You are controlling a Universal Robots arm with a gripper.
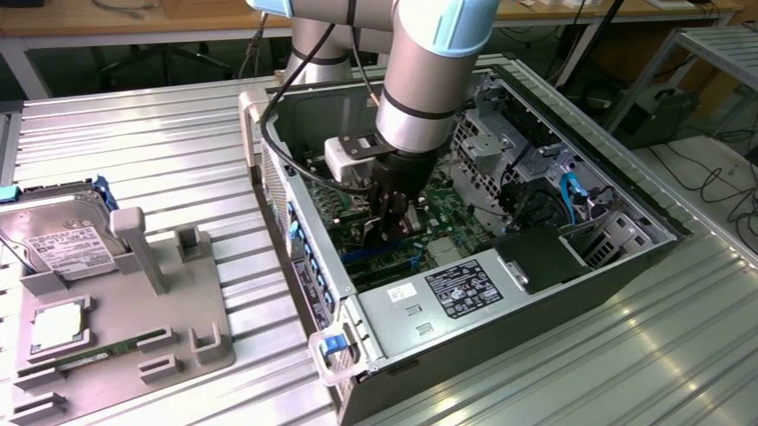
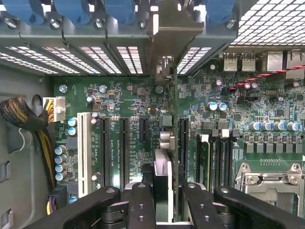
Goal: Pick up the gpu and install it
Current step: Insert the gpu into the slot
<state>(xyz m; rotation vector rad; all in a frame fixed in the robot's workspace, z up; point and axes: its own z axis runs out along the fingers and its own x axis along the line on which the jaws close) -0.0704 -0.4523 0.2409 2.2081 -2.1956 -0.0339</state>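
The gpu point(image 2: 163, 172) shows edge-on as a thin card between my black fingers point(image 2: 142, 202), standing upright over the green motherboard's long expansion slots point(image 2: 124, 148). Its silver end bracket point(image 2: 172, 40) reaches the row of rear slot openings with blue latches. My gripper point(image 2: 165, 205) is shut on the gpu. In the exterior view the gripper point(image 1: 395, 232) is deep inside the open computer case point(image 1: 302, 293), holding the dark card just above the board. Whether the card's edge is in a slot is hidden.
On the exterior view's left, a grey fixture point(image 1: 177, 311) carries a silver hard drive point(image 1: 59, 244), a green RAM stick point(image 1: 101, 351) and a square chip point(image 1: 57, 327). Inside the case are a labelled metal cover point(image 1: 462, 288), drive cages point(image 1: 533, 160) and braided cables point(image 2: 21, 117).
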